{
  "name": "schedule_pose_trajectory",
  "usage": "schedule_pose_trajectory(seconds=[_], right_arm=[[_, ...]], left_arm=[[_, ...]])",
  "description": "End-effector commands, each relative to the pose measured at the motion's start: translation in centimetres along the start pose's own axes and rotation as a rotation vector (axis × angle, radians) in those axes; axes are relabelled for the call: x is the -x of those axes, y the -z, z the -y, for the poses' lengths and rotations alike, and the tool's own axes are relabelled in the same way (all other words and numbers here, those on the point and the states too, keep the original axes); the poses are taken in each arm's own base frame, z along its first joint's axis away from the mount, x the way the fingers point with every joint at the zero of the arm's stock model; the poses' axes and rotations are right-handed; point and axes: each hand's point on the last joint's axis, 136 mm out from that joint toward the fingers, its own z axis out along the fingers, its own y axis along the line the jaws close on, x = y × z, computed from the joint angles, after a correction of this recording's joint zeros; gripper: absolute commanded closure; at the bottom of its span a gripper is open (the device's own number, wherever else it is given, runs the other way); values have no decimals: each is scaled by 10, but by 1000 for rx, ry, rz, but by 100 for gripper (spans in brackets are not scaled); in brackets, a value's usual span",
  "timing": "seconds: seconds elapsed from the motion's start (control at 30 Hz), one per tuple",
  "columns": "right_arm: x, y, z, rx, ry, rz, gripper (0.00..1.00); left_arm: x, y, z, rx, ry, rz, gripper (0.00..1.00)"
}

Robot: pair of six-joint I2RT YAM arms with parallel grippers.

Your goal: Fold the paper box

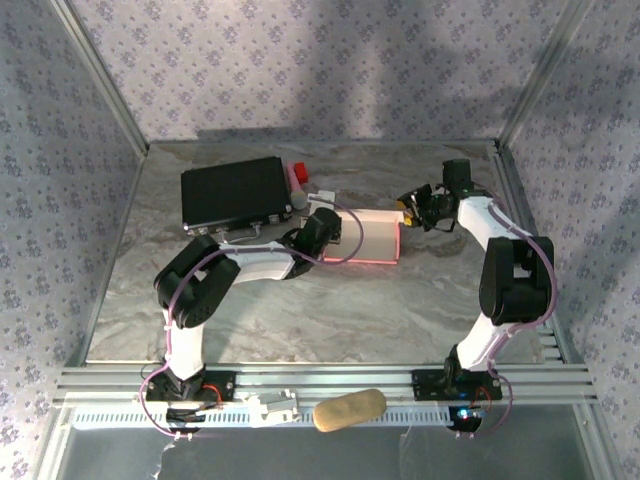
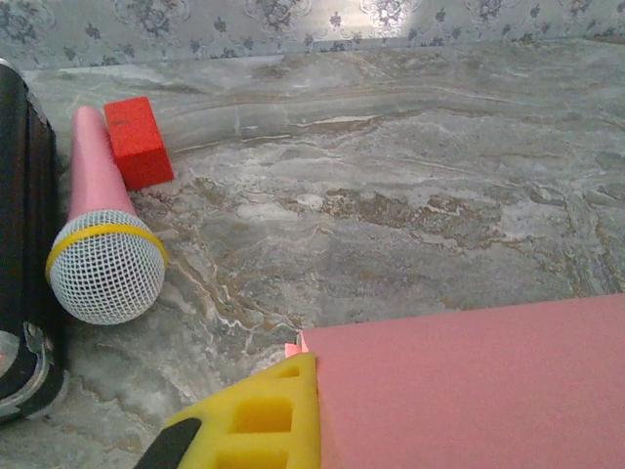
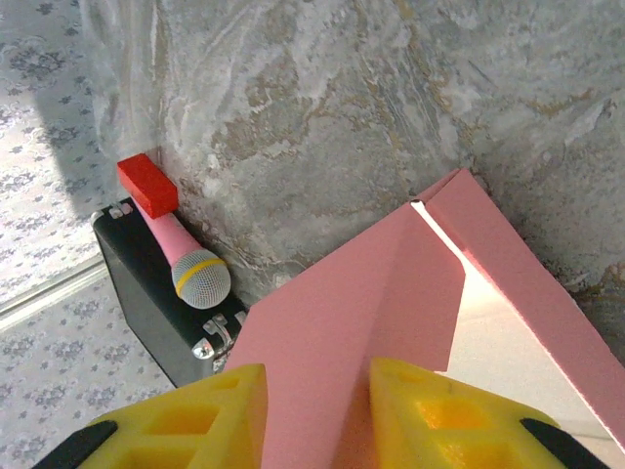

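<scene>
No legible text, labels or numbers anywhere.

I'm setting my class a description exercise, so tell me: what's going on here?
Two robot arms are working on the pink paper box, which lies partly folded mid-table. The left claw is shut at its left end. The right claw stands open astride a raised flap on its right. A black case, a microphone and a red block lie off to the left.

I see the paper box [image 1: 372, 238] lying partly folded toward the back of the tabletop [image 1: 330, 310]; thin pink cardboard outside, paler inside; its pale inner face is turned up; pink side panels stand raised.
</scene>
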Motion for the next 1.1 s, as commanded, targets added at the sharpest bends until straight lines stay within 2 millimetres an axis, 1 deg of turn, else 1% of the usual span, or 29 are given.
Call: schedule_pose_trajectory(seconds=[0.0, 0.1, 0.27, 0.53, 0.67, 0.8, 0.9, 0.97, 1.0, 1.07], right_arm=[[-23, -8, 4, 14, -41, -117, 64], [-25, -8, 12, -25, -14, -124, 63], [-24, -4, 28, -65, 6, -128, 63], [-21, 4, 35, -80, 27, -132, 61], [-16, 9, 40, -94, 31, -122, 61], [-16, 9, 36, -82, 35, -125, 61], [-15, 4, 33, -76, 34, -126, 66], [-14, 2, 32, -71, 34, -134, 68], [-12, 4, 25, -61, 53, -132, 68], [-11, 9, 20, -65, 85, -125, 64]], left_arm=[[22, 6, 24, -109, 64, 72, 100], [21, 6, 20, -90, 61, 71, 100], [25, 8, 15, -60, 52, 75, 100], [27, 9, 15, -58, 41, 77, 100], [29, 11, 15, -60, 32, 77, 100], [30, 10, 17, -66, 30, 75, 100], [30, 8, 19, -70, 32, 74, 100], [30, 9, 20, -71, 30, 72, 100], [29, 9, 18, -68, 28, 71, 100], [30, 9, 18, -65, 22, 71, 100]])
